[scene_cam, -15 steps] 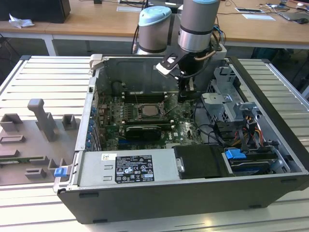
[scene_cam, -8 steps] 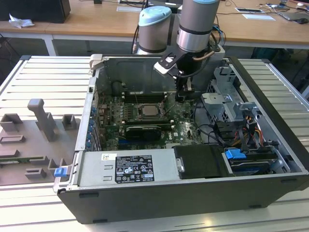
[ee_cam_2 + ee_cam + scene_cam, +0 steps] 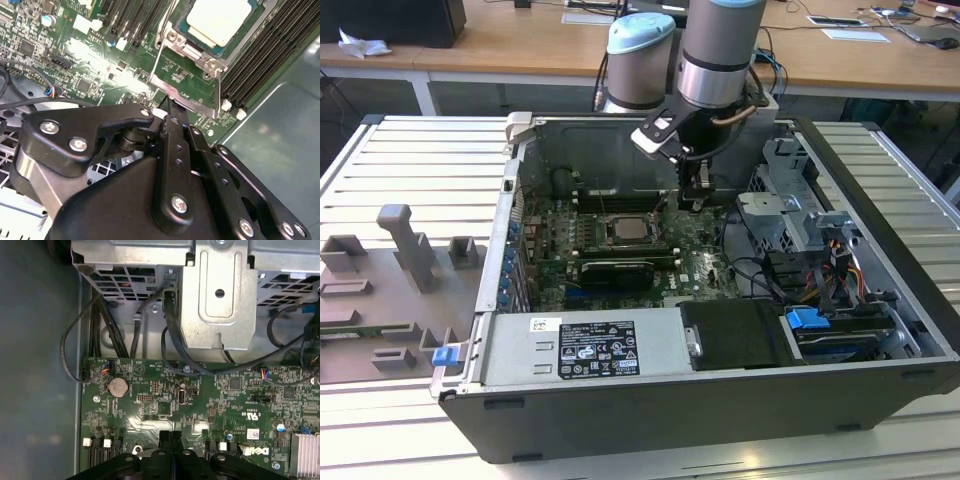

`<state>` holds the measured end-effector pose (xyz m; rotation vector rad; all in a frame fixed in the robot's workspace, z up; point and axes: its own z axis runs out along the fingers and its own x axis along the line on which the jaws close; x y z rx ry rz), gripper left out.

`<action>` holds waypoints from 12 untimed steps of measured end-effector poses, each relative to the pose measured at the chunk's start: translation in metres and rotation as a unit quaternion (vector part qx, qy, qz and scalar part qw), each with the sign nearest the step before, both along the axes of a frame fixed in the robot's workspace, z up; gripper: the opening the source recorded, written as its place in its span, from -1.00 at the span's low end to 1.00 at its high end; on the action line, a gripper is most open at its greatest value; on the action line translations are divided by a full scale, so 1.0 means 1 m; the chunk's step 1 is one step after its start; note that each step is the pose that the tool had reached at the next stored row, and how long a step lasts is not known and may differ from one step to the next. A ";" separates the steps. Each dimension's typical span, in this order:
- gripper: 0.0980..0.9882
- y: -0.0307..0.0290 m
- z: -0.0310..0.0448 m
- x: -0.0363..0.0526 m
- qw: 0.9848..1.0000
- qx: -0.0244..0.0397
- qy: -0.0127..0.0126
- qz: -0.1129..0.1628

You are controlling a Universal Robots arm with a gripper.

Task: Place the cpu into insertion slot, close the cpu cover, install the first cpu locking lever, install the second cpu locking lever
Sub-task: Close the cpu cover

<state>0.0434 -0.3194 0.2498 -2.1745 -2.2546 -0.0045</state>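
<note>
The cpu (image 3: pixel 624 229) (image 3: pixel 217 20), a square chip with a silvery top, lies flat in the insertion slot (image 3: pixel 173 38) on the green board. The cpu cover (image 3: pixel 184 98), a thin silver frame with a square window, stands swung open beside the slot; green board shows through its window. In the exterior view it is a thin raised sliver (image 3: pixel 657 207). My gripper (image 3: pixel 692 203) (image 3: pixel 169 103) (image 3: pixel 171 435) hangs inside the case to the exterior view's right of the slot. Its black fingers are shut together with nothing between them, tips right at the cover's free edge.
Long black memory slots (image 3: pixel 265 55) flank the slot. A black graphics card (image 3: pixel 610 270) lies in front of it. A metal drive cage (image 3: pixel 790 220) (image 3: pixel 220 300) and black cables (image 3: pixel 175 350) crowd the exterior view's right. The power supply (image 3: pixel 580 350) fills the case front.
</note>
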 end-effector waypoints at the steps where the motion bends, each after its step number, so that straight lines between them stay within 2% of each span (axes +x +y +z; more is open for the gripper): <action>1: -0.98 0.0000 0.0000 -0.0007 1.000 0.000 0.000 0.000; 12: -0.98 0.0000 0.0000 -0.0129 1.000 0.000 0.000 0.000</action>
